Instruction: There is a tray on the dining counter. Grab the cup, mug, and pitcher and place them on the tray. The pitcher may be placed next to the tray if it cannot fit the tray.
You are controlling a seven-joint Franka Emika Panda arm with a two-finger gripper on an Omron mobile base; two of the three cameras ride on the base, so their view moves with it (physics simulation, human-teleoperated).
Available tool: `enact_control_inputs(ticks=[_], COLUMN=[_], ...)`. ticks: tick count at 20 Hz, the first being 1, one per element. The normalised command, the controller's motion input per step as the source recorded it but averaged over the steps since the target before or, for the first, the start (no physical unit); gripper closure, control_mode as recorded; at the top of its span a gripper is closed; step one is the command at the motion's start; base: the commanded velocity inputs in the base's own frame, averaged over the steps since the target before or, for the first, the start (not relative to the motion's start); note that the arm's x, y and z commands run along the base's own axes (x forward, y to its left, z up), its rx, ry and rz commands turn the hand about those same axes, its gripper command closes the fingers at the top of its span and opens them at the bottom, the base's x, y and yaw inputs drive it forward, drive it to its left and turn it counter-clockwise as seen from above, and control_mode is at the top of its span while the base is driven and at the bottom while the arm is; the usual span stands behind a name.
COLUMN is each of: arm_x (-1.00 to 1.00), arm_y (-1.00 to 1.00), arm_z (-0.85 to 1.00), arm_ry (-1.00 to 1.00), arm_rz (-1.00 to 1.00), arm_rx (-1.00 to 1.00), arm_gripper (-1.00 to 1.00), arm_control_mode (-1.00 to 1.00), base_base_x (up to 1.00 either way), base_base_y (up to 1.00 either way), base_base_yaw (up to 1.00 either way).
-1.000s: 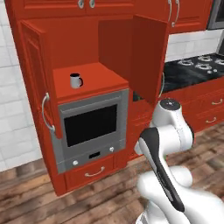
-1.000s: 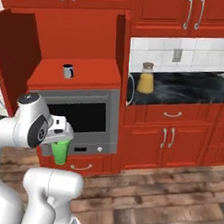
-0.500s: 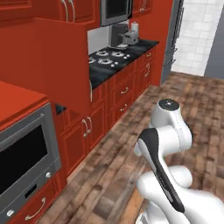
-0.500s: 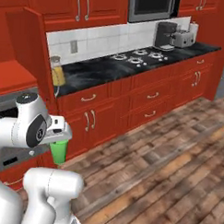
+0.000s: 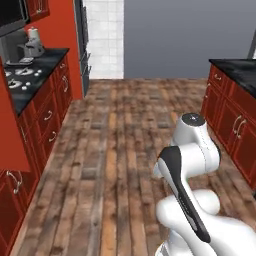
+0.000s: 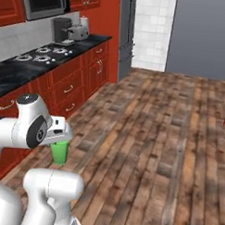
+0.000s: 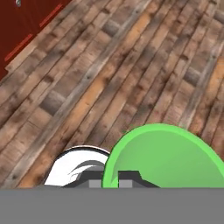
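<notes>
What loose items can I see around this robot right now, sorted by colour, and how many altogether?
Green: 1, the cup in the hand
Silver: 1, the toaster on the wall counter
Dark grey: 1, the coffee machine beside it
White: 1, the paper towel roll behind the toaster
Total: 4

The arm (image 5: 192, 175) is glossy white, built of rounded, bulbous links with smooth shells — no cables or screws can be made out. A dark, near-black band runs lengthwise down the forward link in the left base view, and a round grey cap with a dark rim tops the joint above it. In the right base view the same kind of cap closes a joint from above, a dark grey disc marks its side — beside it sits a boxy white hand housing
</notes>
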Motion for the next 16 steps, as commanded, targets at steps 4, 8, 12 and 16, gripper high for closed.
enact_control_inputs(ticks=[4,8,12,16], arm_x=[0.00,0.00,0.00,0.00], arm_y=[0.00,0.00,0.00,0.00], arm_z=[0.00,0.00,0.00,0.00], arm_ry=[0.00,0.00,0.00,0.00], arm_rz=[0.00,0.00,0.00,0.00], arm_rx=[0.00,0.00,0.00,0.00], arm_gripper=[1.00,1.00,1.00,1.00], arm_control_mode=[1.00,1.00,1.00,1.00], base_base_x=[0.00,0.00,0.00,0.00], base_base_y=[-0.19,-0.16,-0.16,-0.19], base_base_yaw=[-0.74,-0.72,-0.69,-0.65])
